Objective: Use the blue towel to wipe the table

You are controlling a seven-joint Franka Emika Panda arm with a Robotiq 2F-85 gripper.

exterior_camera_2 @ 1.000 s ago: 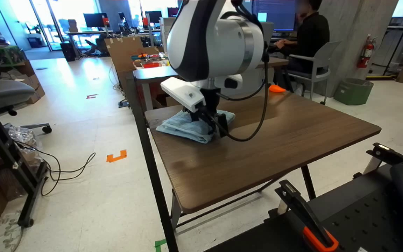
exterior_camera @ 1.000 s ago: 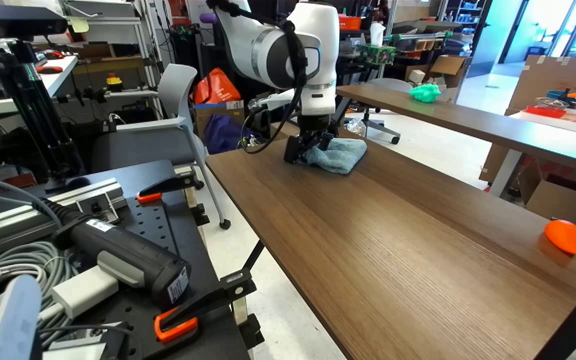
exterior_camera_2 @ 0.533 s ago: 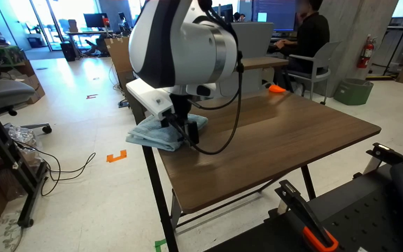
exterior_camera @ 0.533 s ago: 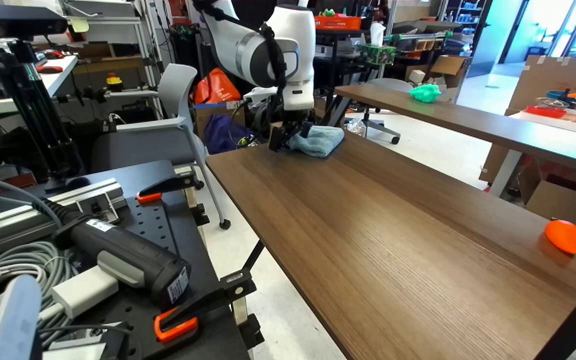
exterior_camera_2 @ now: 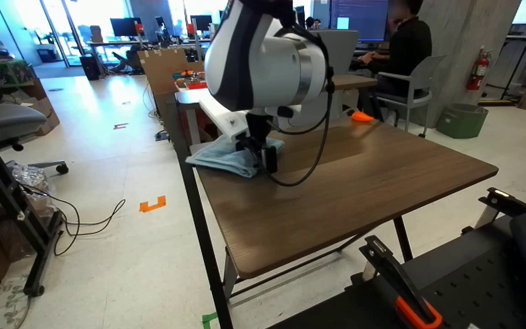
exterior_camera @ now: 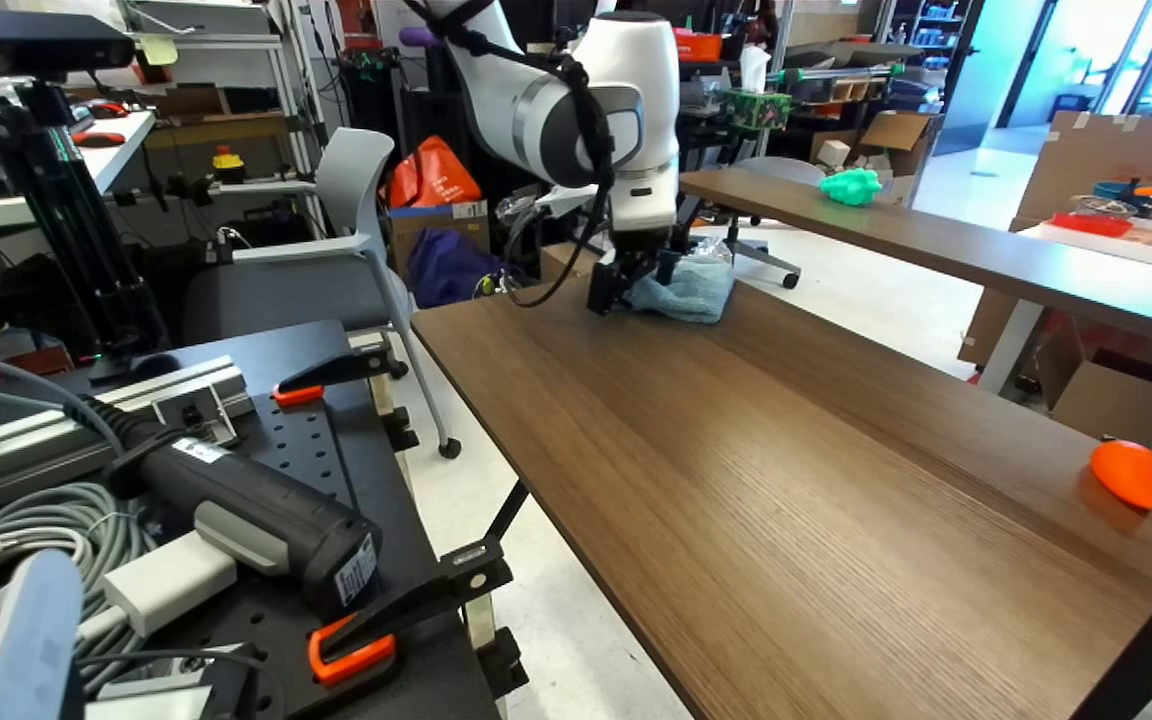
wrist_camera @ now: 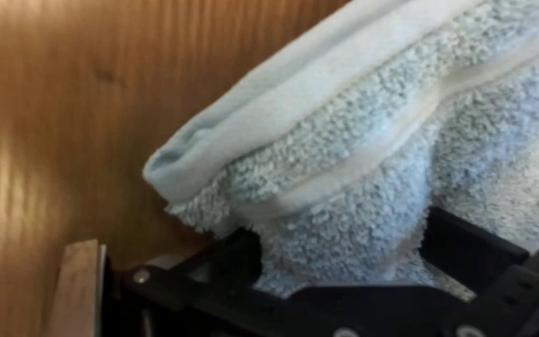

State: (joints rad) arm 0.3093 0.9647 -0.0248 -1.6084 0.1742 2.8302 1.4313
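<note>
The blue towel (exterior_camera: 698,290) is a folded pale grey-blue cloth lying on the brown wood-grain table (exterior_camera: 786,480), near one end. In an exterior view the towel (exterior_camera_2: 224,157) reaches the side edge of the table (exterior_camera_2: 336,196), and one corner appears to stick out past it. My gripper (exterior_camera: 633,284) points down, low over the tabletop. In the wrist view the gripper (wrist_camera: 342,245) has bunched towel (wrist_camera: 335,224) filling the space between its black fingers (wrist_camera: 470,248), which stand well apart against the cloth. The fingertips are partly hidden by the towel.
An orange object (exterior_camera: 1128,473) sits at the table's far end from me. A second brown table (exterior_camera: 956,240) holding a green lumpy object (exterior_camera: 850,186) stands alongside. A black cart (exterior_camera: 306,450) with clamps and cables stands beside the table. A person (exterior_camera_2: 404,55) sits in the background.
The gripper and towel first slid together toward the table's near end, then partly back along the table. The towel stayed between the fingers. The orange object has not moved.
</note>
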